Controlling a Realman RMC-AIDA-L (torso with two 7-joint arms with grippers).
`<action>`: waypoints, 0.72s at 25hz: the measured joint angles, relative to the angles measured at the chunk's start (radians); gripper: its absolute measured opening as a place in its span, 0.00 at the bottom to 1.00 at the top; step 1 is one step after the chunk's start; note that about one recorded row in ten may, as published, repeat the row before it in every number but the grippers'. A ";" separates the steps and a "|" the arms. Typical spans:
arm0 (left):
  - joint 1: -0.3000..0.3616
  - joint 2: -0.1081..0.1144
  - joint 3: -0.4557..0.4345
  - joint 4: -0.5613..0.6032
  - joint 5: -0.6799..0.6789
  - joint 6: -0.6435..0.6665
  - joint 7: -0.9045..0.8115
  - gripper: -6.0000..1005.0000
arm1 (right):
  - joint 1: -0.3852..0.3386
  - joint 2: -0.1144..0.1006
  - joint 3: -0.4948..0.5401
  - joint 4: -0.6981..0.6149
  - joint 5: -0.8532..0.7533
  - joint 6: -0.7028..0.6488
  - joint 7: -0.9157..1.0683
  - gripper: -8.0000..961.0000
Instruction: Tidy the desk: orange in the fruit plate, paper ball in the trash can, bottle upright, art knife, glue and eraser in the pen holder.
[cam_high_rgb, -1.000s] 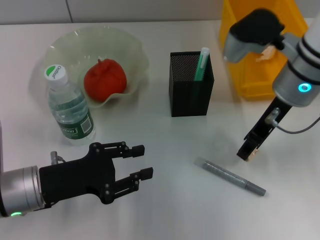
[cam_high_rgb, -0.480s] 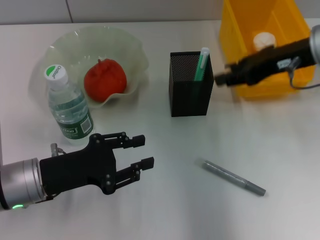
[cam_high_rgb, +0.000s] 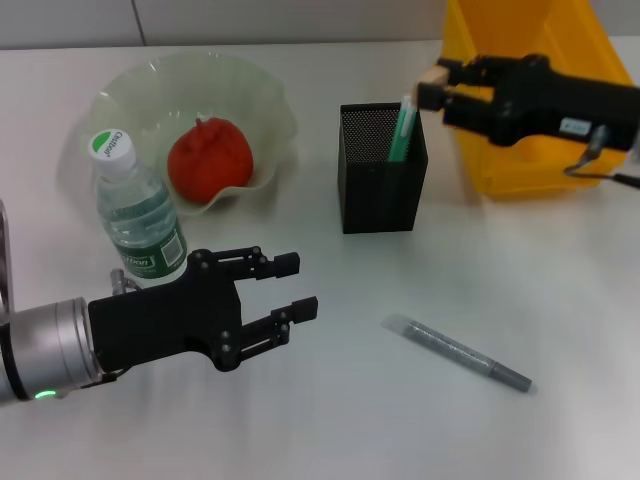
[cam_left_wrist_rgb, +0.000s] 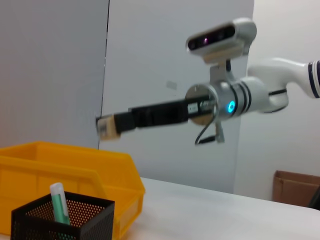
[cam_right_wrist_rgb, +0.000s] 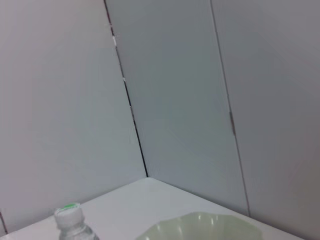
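Observation:
My right gripper (cam_high_rgb: 446, 88) reaches in from the right, shut on the tan eraser (cam_high_rgb: 430, 86), held level just above the right rim of the black mesh pen holder (cam_high_rgb: 378, 190). The left wrist view shows the same eraser (cam_left_wrist_rgb: 106, 127) high over the pen holder (cam_left_wrist_rgb: 60, 222). A green glue stick (cam_high_rgb: 404, 130) stands in the holder. The grey art knife (cam_high_rgb: 458, 352) lies on the table in front. The orange (cam_high_rgb: 208, 160) sits in the fruit plate (cam_high_rgb: 120, 95). The bottle (cam_high_rgb: 140, 215) stands upright. My left gripper (cam_high_rgb: 296, 288) hovers open beside it. The paper ball is hidden.
The yellow trash can (cam_high_rgb: 520, 165) stands at the back right, partly covered by my right arm. A cardboard box (cam_left_wrist_rgb: 295, 187) sits far off in the room. The right wrist view shows only the bottle's cap (cam_right_wrist_rgb: 67, 212), the plate's rim (cam_right_wrist_rgb: 200, 222) and walls.
My right arm has swung up from the table near the art knife to a level pose over the pen holder, eraser in its tips. The left gripper has crept slightly rightward.

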 joint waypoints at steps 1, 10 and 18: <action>-0.002 -0.001 0.001 0.000 -0.004 -0.005 0.000 0.48 | 0.016 0.000 0.001 0.055 0.001 0.025 -0.075 0.44; -0.008 -0.004 0.000 -0.018 -0.015 -0.011 0.000 0.48 | 0.060 0.004 -0.011 0.168 0.017 0.113 -0.230 0.44; -0.018 -0.004 0.000 -0.038 -0.022 -0.020 0.001 0.48 | 0.088 0.002 -0.070 0.186 0.009 0.186 -0.243 0.44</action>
